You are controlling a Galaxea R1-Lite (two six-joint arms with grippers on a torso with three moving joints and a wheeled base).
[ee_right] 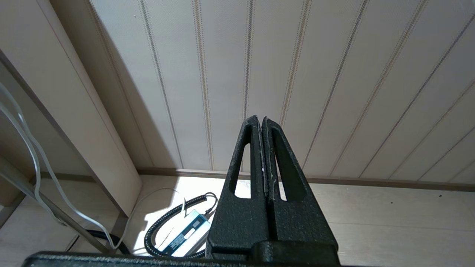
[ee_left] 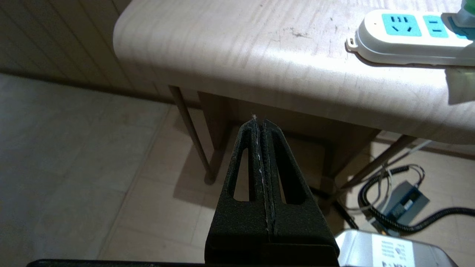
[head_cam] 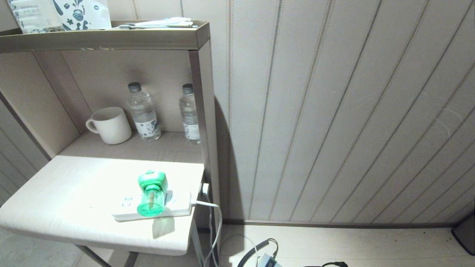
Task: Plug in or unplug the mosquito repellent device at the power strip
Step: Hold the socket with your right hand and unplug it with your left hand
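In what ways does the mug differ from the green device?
The mug is white and ribbed; the device is green and translucent. The mug stands far back on the shelf beside the two bottles; the device sits on the power strip near the front edge. The mug has a handle; the device has none. They rest on different surfaces.

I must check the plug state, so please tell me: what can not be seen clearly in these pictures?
- Prongs of the device: head view, hidden under its own green head, so seating in the strip is unconfirmed.
- Device in the left wrist view: cut off by the picture edge; only a corner shows.
- Strip sockets: head view, washed out by glare.
- Both arms: outside the head view.
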